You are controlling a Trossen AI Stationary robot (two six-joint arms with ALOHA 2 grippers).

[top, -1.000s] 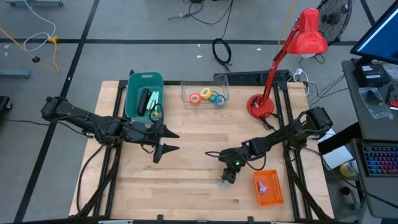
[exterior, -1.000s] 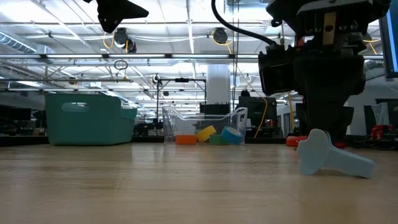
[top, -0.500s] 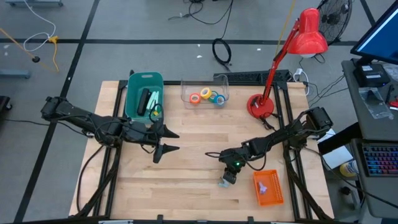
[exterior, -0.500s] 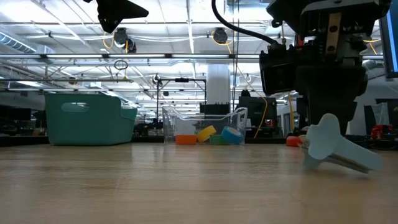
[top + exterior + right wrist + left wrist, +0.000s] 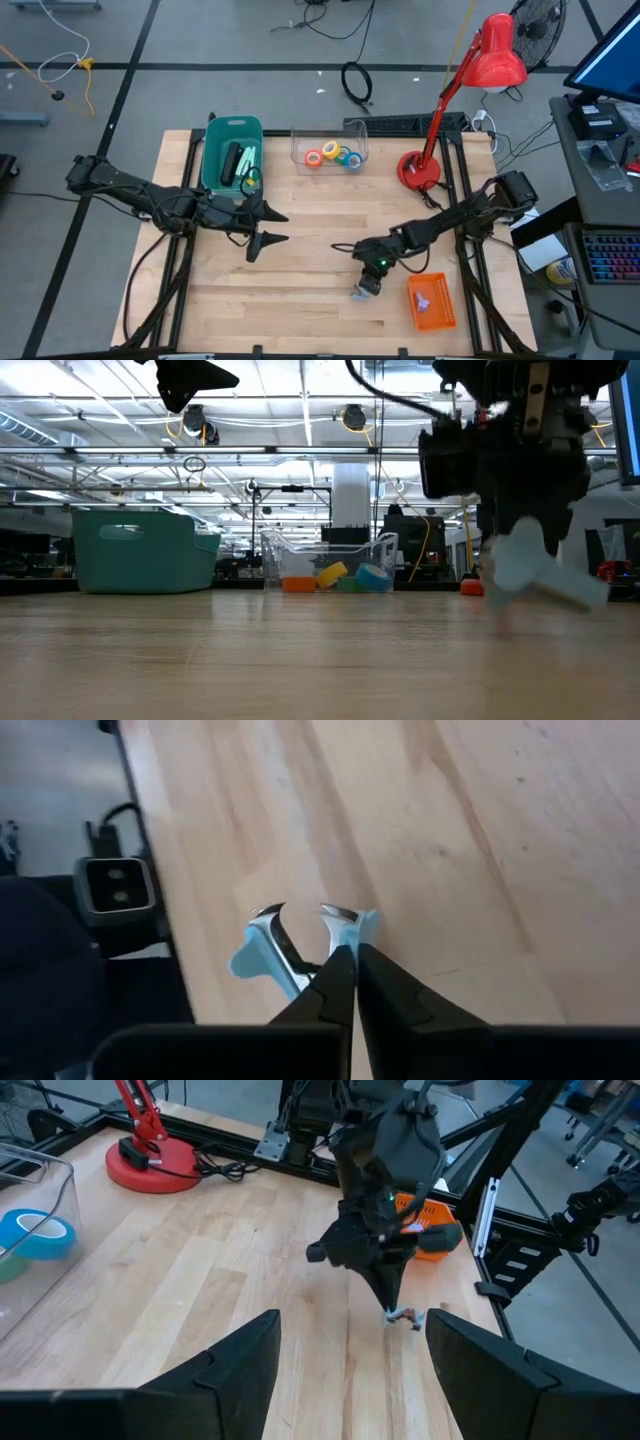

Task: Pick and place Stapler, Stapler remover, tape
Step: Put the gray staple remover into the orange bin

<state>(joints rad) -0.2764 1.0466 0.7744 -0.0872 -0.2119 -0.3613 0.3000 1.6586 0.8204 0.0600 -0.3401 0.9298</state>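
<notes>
Table carries a teal bin at eleven o'clock already holding a dark stapler-like item, and a clear tray at twelve with the tape rolls — so the stapler remover looks like the piece left. The right gripper, at five o'clock, is clamped on it, claws protruding beyond the fingertips, lifted off the wood. The left gripper waits spread wide at nine o'clock.

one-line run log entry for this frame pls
right tool: shut on pale blue metal-jawed staple remover, off the wooden table | left tool: open, idle by teal bin | tape rolls: in clear tray
</notes>
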